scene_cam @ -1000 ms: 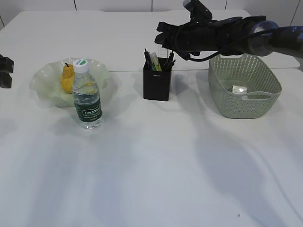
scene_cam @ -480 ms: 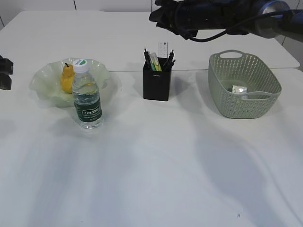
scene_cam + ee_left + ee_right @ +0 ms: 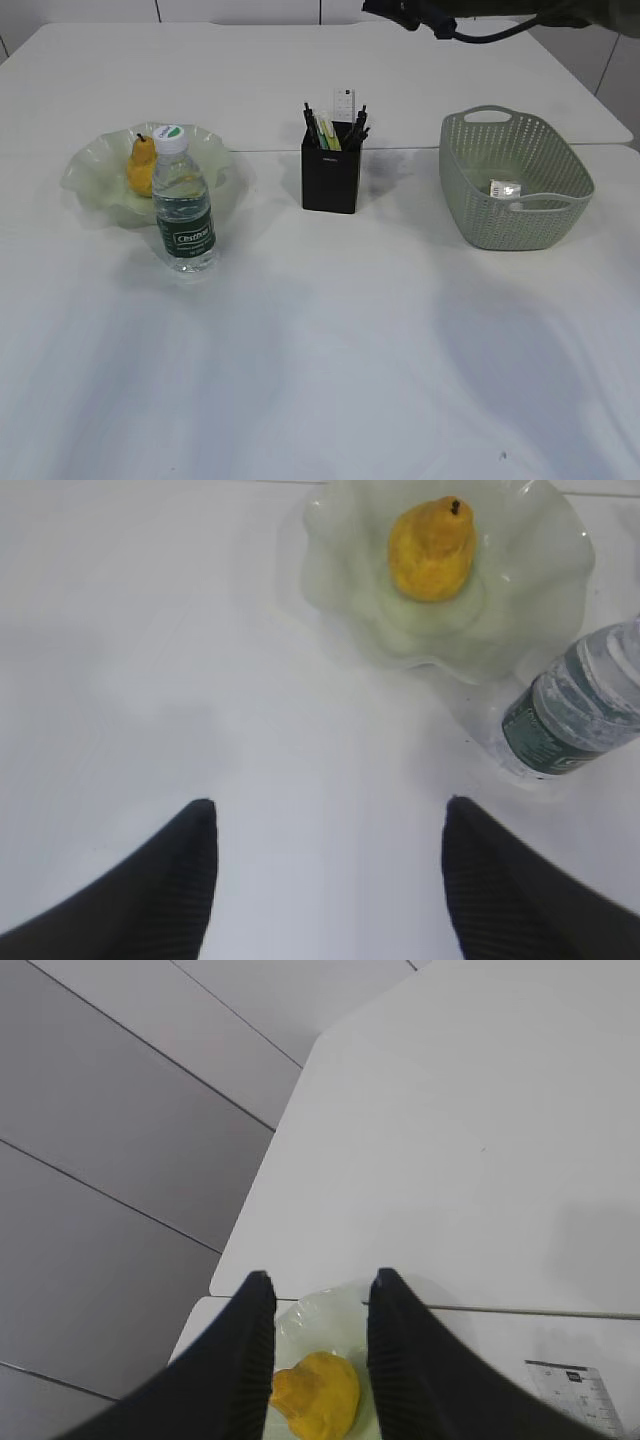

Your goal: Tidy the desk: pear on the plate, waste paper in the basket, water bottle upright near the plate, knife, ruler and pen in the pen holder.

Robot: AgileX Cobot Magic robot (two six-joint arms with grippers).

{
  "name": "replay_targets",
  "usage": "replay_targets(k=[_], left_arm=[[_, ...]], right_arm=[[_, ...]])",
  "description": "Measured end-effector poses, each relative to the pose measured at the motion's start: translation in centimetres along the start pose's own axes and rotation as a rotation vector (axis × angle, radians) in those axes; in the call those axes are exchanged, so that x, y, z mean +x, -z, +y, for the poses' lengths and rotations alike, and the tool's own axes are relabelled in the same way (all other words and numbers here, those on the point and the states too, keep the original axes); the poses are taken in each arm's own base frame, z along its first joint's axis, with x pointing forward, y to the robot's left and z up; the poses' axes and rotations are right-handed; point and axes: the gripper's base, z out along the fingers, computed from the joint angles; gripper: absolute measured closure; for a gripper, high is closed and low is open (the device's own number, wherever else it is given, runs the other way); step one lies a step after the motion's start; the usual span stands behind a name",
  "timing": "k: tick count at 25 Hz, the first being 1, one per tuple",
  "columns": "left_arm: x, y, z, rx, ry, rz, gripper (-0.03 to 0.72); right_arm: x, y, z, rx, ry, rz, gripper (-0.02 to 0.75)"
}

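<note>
A: What can you see on the desk?

B: I see the pear [image 3: 142, 165]. It is yellow and it sits on the plate [image 3: 92, 172], a wavy pale green one on the left side. The water bottle [image 3: 183, 202] stands upright just in front of the plate, touching its front edge or very close to it. It has a white cap and a green label.

A: And the pen holder?

B: The pen holder [image 3: 331, 178] is a black box in the middle of the desk. A white ruler [image 3: 344, 104] sticks up out of it, with some dark pens [image 3: 312, 124] and a green and yellow thing beside it. I cannot tell which one is the knife.

A: Where is the waste paper?

B: A small crumpled piece of paper [image 3: 506, 188] lies inside the basket [image 3: 467, 205], the green one with holes on the right side.

A: What are your grippers doing?

B: My left gripper [image 3: 330, 820] hangs over bare desk, near the plate. Its two fingers are spread wide apart and hold nothing. My right gripper [image 3: 320, 1290] is lifted high above the back of the desk. Its fingers are partly apart, with a small gap, and nothing is between them. In the outside view I only see a bit of that arm [image 3: 420, 12] at the top edge.
</note>
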Motion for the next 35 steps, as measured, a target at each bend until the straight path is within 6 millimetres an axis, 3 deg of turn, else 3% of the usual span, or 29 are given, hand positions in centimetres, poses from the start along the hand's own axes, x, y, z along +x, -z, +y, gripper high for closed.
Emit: replay_targets(k=[9, 15, 27, 35], left_arm=[[0.8, 5.8, 2.2, -0.059, 0.026, -0.038, 0.196], [2.2, 10.2, 3.8, -0.077, 0.049, -0.094, 0.221], [10.0, 13.9, 6.9, -0.077, 0.085, -0.167, 0.231], [14.0, 16.9, 8.8, -0.071, 0.119, -0.25, 0.231]], right_arm=[[-2.9, 3.0, 1.3, -0.023, 0.011, -0.044, 0.498], [-3.8, 5.0, 2.9, -0.042, -0.018, -0.041, 0.497], [-3.1, 10.7, 7.6, -0.051, -0.033, -0.011, 0.497], [-1.9, 14.5, 10.4, -0.061, -0.031, 0.001, 0.496]])
